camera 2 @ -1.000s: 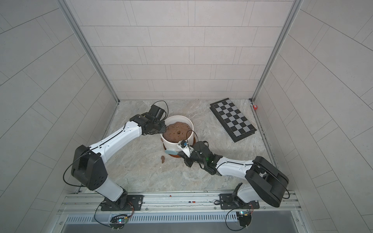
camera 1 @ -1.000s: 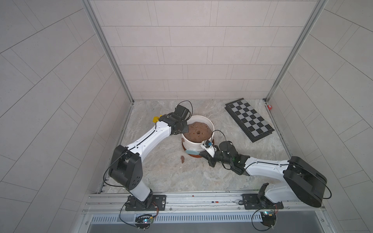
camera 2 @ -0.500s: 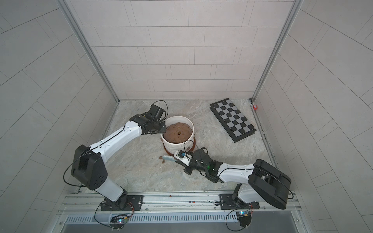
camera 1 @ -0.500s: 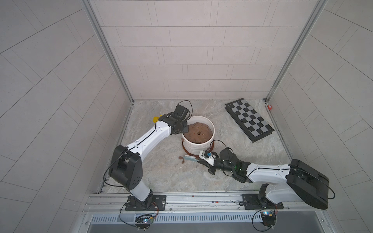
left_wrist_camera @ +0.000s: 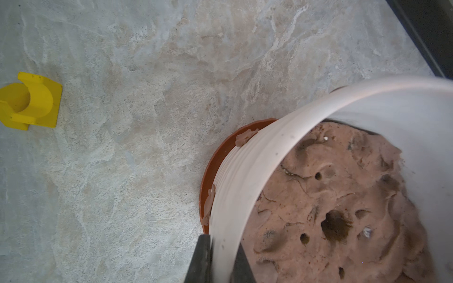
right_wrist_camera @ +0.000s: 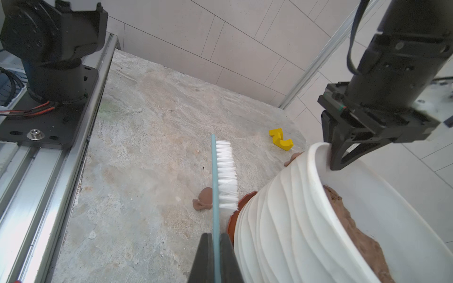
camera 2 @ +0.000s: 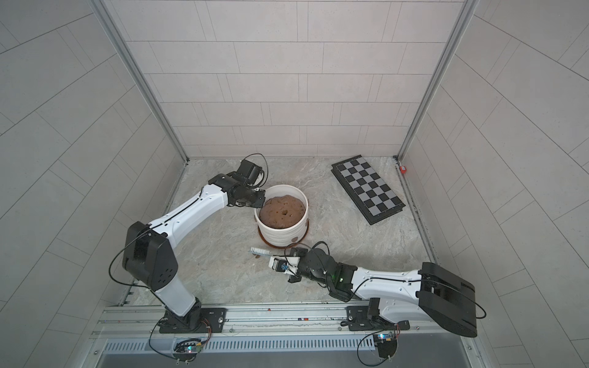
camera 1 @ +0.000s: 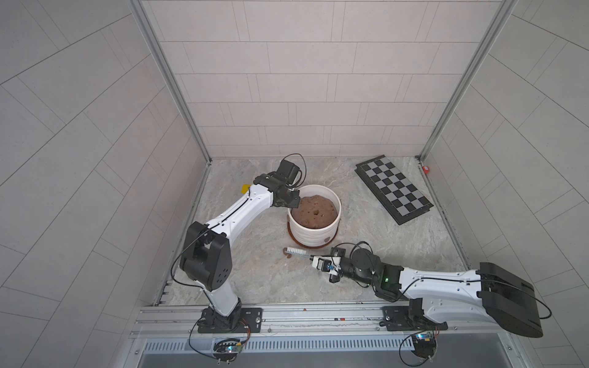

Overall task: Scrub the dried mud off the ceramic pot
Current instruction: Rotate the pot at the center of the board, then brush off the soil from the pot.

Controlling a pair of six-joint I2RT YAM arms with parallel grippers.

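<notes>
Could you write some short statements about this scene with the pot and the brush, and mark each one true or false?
1. The left gripper has its jaws shut on the rim of the ceramic pot. True.
2. The right gripper holds a sponge. False: it holds a brush with white bristles.
3. A loose mud lump lies on the table near the brush. True.
4. The pot is empty. False: a brown mound fills it.
5. The pot's outer wall is clean. False: dried mud sticks to it.

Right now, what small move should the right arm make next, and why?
Probably swing the brush against the ceramic pot: the right gripper clamps its handle, bristles face the ribbed wall without touching, dried mud sticks low on that side, and the left gripper pinches the rim.
</notes>
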